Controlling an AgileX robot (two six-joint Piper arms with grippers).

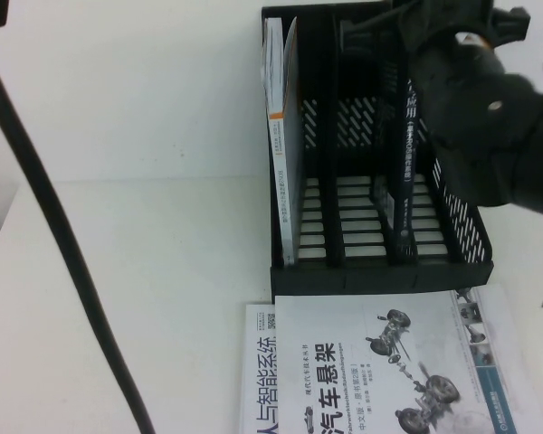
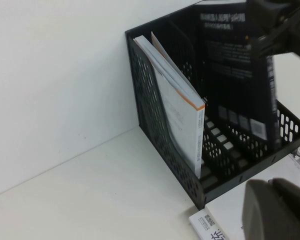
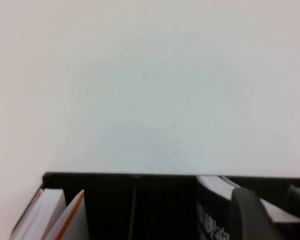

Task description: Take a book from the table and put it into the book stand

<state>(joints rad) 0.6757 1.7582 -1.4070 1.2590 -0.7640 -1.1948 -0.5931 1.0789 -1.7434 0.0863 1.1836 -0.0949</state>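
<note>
The dark navy book [image 1: 405, 172] stands upright in the right slot of the black book stand [image 1: 380, 276]. My right gripper [image 1: 439, 45] is shut on the book's top edge, above the stand. In the right wrist view its fingertips [image 3: 247, 215] straddle the book's top [image 3: 212, 220], with the gripper's middle [image 3: 272, 210] over the pages. The left wrist view shows the book [image 2: 235, 65] in the stand [image 2: 150, 115] and the right gripper [image 2: 280, 20] on it. My left gripper [image 2: 270, 182] is shut and empty, high above the table.
A white book with an orange-edged spine [image 1: 279, 136] leans in the left slot; the middle slot holds nothing. A white car-suspension book [image 1: 389, 371] lies on another white book [image 1: 262, 380] on the white table [image 1: 136, 298]. A black cable [image 1: 63, 253] crosses the left.
</note>
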